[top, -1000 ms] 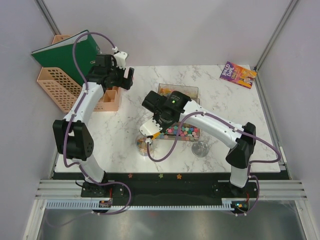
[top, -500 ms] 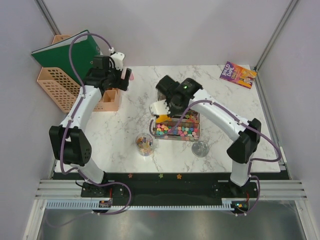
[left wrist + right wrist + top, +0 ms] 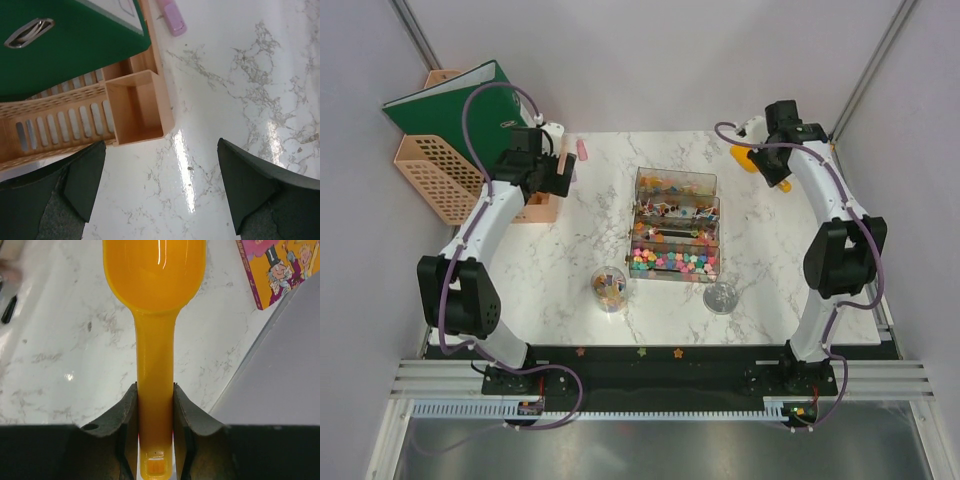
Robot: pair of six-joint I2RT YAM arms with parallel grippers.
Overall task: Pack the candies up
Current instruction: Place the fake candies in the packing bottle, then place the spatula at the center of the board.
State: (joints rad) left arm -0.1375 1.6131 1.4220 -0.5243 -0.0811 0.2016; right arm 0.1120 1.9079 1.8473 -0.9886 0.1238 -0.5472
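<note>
The candies (image 3: 673,263) fill the front compartment of a clear box (image 3: 676,178) at the table's middle, with more in its back compartments. A clear cup (image 3: 610,287) in front of the box, to its left, holds a few candies. My right gripper (image 3: 763,152) is at the back right corner, far from the box, shut on the handle of an orange scoop (image 3: 154,275). The scoop's bowl is empty and hangs over bare marble. My left gripper (image 3: 159,152) is open over the table beside the peach organiser (image 3: 135,107), with nothing between its fingers.
A green binder (image 3: 445,110) leans in the peach organiser (image 3: 430,170) at the back left. A pink marker (image 3: 172,19) lies to the right of it. A second clear cup (image 3: 722,297) stands in front of the box, to its right. A colourful book (image 3: 280,270) lies by the right wall.
My right arm has swung from the cup, past the candy box, to the back right corner, carrying the scoop. The left gripper has shifted slightly left toward the organiser.
</note>
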